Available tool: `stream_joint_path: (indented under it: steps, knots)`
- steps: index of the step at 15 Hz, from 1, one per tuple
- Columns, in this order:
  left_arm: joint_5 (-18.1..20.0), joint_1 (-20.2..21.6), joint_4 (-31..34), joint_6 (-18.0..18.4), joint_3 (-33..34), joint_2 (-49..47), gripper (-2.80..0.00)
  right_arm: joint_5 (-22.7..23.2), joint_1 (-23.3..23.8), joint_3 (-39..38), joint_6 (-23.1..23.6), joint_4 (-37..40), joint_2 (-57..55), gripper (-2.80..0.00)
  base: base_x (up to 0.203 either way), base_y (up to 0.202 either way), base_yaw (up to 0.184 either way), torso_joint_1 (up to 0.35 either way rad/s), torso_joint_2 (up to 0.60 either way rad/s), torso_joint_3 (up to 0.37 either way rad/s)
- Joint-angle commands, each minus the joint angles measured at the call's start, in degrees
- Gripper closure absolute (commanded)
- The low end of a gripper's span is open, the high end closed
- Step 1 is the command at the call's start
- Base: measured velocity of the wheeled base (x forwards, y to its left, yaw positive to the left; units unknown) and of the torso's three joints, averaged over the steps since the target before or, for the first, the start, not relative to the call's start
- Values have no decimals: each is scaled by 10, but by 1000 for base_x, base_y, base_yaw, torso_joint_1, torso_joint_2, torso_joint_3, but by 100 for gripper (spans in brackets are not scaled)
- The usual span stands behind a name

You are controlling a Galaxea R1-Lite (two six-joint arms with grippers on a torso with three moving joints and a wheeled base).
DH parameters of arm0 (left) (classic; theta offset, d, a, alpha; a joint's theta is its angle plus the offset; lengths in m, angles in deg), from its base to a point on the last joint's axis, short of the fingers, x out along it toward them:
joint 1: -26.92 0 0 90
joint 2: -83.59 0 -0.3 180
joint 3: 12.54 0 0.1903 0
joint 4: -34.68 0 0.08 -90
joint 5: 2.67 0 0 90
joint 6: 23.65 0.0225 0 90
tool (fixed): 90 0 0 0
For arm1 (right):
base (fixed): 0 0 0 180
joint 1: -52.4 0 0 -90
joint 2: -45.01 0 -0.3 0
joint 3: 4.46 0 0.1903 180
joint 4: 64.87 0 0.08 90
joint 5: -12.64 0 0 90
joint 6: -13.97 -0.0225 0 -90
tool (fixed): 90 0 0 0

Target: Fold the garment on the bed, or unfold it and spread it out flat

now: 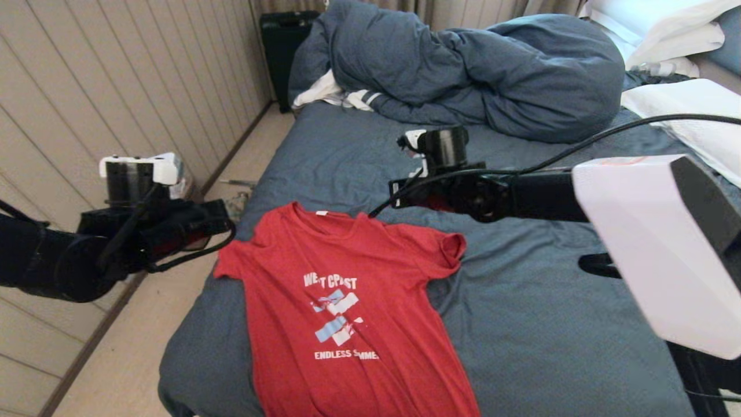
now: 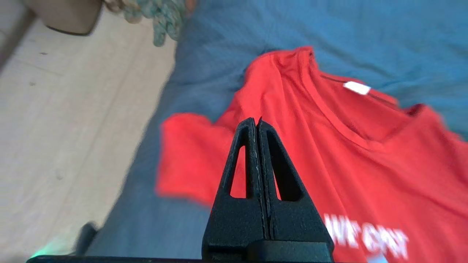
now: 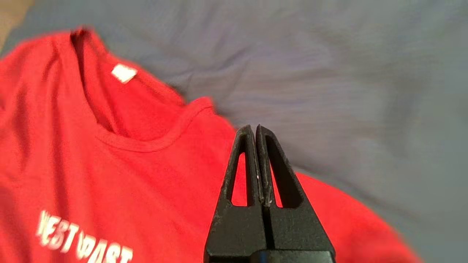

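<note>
The red T-shirt [image 1: 347, 307] carries white lettering across its chest; the upper line reads "WEST COAST", partly broken by a fold; the lower line, nearer the hem, reads "ENDLESS SUMMER", its last letters creased; the small white neck tag [image 2: 357, 88] shows no readable print.

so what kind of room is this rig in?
Most likely a bedroom: a large bed with a bunched dark blue-grey duvet, white pillows at its head, and a red T-shirt laid out on it.
</note>
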Motion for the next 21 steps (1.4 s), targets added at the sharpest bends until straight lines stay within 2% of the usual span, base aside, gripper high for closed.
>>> stream_joint_path:
  steps: [1,4,7,10,12,13,16,17,19,21]
  knots:
    - [0,4,14,-1,51,125,0,-29,2,-25,-3,32,93,0,0,0,0,0,0,0]
    - [-1,16,71,10,134,284,0,-74,5,-168,-11,55,219,0,0,0,0,0,0,0]
    - [7,56,163,31,169,399,0,-134,7,-299,-27,61,334,0,0,0,0,0,0,0]
    - [83,67,207,45,234,465,0,-184,1,-437,-57,63,441,0,0,0,0,0,0,0]
    - [115,68,214,46,283,508,0,-208,-7,-518,-94,65,513,0,0,0,0,0,0,0]
    - [116,69,215,47,305,523,0,-221,-10,-559,-105,64,543,0,0,0,0,0,0,0]
    - [100,74,227,49,326,590,0,-311,-15,-653,-134,64,631,0,0,0,0,0,0,0]
    - [96,76,247,50,325,610,0,-323,4,-672,-140,64,655,0,0,0,0,0,0,0]
    - [64,83,274,51,324,643,0,-333,53,-715,-146,64,708,0,0,0,0,0,0,0]
    - [46,83,300,61,327,694,0,-351,82,-760,-148,64,756,0,0,0,0,0,0,0]
